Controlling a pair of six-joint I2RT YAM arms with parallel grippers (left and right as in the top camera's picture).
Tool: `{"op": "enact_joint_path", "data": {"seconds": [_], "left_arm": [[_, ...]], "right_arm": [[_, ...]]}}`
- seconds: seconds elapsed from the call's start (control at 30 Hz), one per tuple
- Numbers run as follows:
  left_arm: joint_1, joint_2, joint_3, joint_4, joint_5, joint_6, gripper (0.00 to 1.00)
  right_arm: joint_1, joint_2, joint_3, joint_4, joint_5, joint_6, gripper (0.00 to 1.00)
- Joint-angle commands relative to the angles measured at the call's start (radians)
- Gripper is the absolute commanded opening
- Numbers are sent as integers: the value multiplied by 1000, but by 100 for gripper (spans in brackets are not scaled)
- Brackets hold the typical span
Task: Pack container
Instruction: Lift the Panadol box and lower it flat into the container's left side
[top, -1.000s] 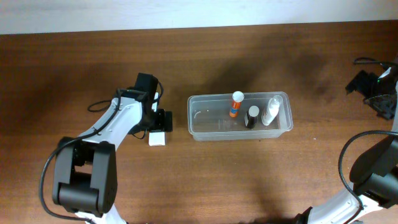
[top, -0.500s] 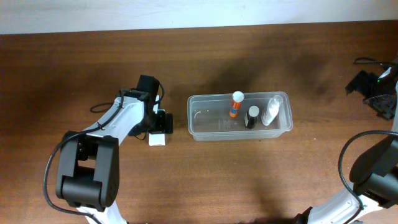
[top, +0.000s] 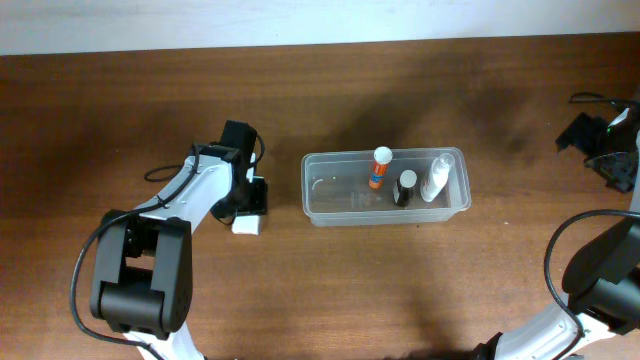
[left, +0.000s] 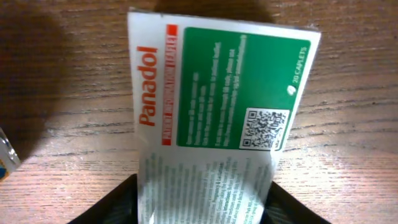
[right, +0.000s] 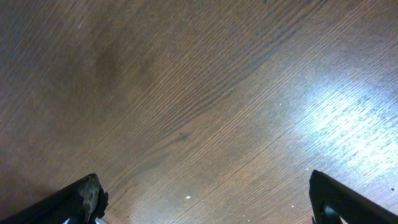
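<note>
The container (top: 333, 199) is a clear plastic tub in the middle of the table. Standing in its right half are an orange bottle with a white cap (top: 378, 168), a black bottle (top: 404, 188) and a white bottle (top: 435, 177). To its left a white and green Panadol box (top: 246, 225) lies on the wood. My left gripper (top: 250, 206) is down over it. In the left wrist view the Panadol box (left: 217, 93) sits between the dark fingers of the left gripper (left: 205, 194), which press on both its sides. My right gripper (right: 205, 199) stands wide open over bare wood.
The right arm (top: 605, 145) sits at the far right edge of the table, well away from the tub. A pale wall strip (top: 300, 20) runs along the back edge. Brown wooden tabletop (top: 400, 290) lies in front of the tub.
The left gripper's fingers have closed in on the Panadol box, and the box has shifted slightly left and toward the front. The right arm has not moved.
</note>
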Motion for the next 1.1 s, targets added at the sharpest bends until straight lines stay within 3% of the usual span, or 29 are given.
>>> {"op": "enact_joint_path", "data": {"seconds": [0.0,0.27,0.43,0.6,0.77,1.07], "left_arm": [[-1,11,16,2,-10,-5,55],[-1,11,97,-71,-7,10,53],[-2,11,306,-230,4,26,53],[-10,11,552,-411,118,86,53],[-82,11,693,-507,214,251,53],[-242,38,695,-500,211,615,54]], "right_arm": [[1,-5,2,2,2,8,98],[1,-5,2,2,2,8,98],[1,-5,2,2,2,8,98],[1,-5,2,2,2,8,98],[1,-5,2,2,2,8,98],[1,-5,2,2,2,8,98]]}}
